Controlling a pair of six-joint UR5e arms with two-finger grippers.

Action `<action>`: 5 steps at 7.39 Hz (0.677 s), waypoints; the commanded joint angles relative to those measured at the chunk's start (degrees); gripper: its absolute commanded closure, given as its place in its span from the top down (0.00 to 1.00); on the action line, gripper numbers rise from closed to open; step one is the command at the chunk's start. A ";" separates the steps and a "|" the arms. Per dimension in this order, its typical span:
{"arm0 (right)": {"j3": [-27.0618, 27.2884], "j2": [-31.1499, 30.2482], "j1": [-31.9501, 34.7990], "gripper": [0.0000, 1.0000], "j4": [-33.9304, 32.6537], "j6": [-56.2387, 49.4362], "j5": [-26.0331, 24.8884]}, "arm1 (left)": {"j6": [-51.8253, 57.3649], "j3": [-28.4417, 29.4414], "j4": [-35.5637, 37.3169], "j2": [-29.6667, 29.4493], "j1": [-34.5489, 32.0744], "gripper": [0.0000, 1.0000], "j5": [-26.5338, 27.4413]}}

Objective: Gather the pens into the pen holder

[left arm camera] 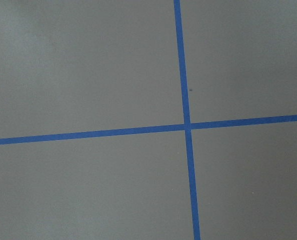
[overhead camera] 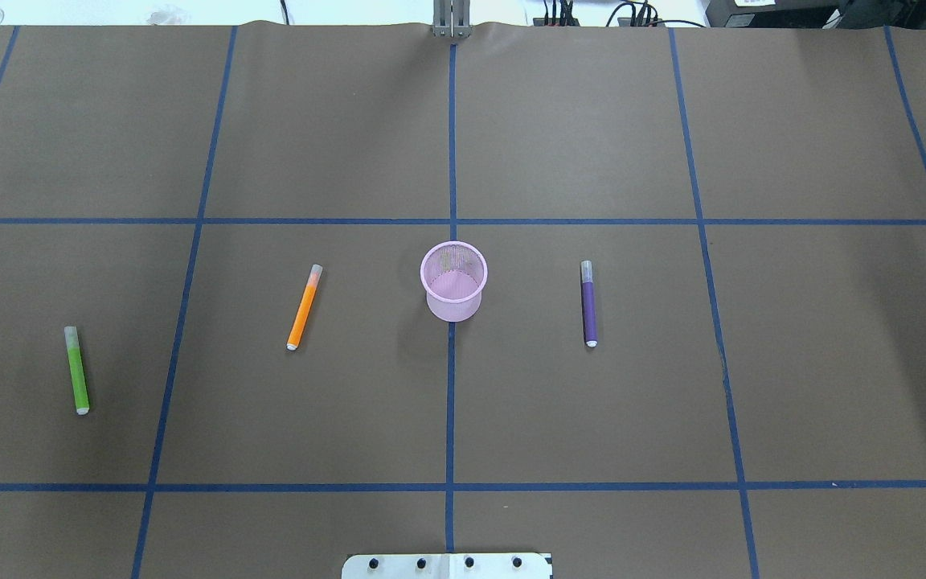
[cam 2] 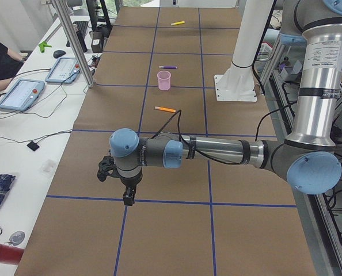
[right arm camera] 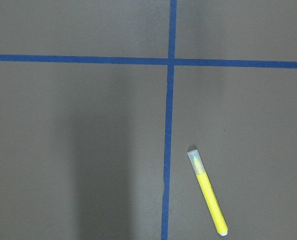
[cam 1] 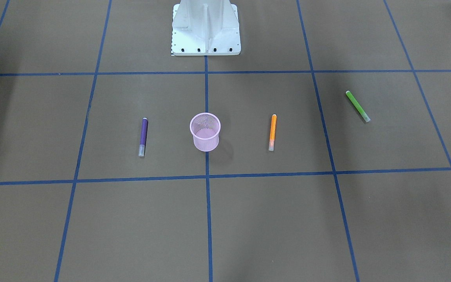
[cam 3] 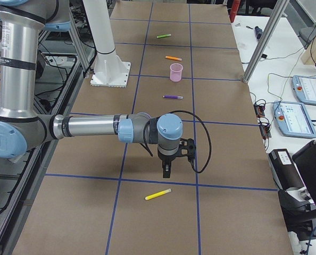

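— Any writing to read?
— Only labels on both arms and writing on the screens beside the table, too small to make out.
— And the pens?
— The pen holder [overhead camera: 453, 307] stands upright on the centre tape line [overhead camera: 451, 402], with the orange pen [overhead camera: 303, 308] and purple pen [overhead camera: 589, 304] on either side and the green pen [overhead camera: 76, 370] farther to the robot's left. All three point roughly away from the robot, clear caps at the far end. The yellow pen [right arm camera: 207, 192] lies slanted near the right gripper [cam 3: 166, 172].
— Jaws?
— For the left gripper [cam 2: 126, 198] and the right alike, it cannot be told.
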 commanded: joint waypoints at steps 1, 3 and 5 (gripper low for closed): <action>-0.05 0.06 -0.02 1.00 -0.04 0.00 0.01 | -0.16 -0.08 0.00 0.01 0.47 1.00 0.00; -0.14 -0.03 -0.02 1.00 0.05 -0.09 0.45 | -0.34 0.00 0.00 -0.08 0.57 1.00 -0.09; 0.65 0.15 0.07 1.00 0.13 -0.09 0.36 | -0.43 -0.09 0.00 -0.17 0.57 1.00 -0.18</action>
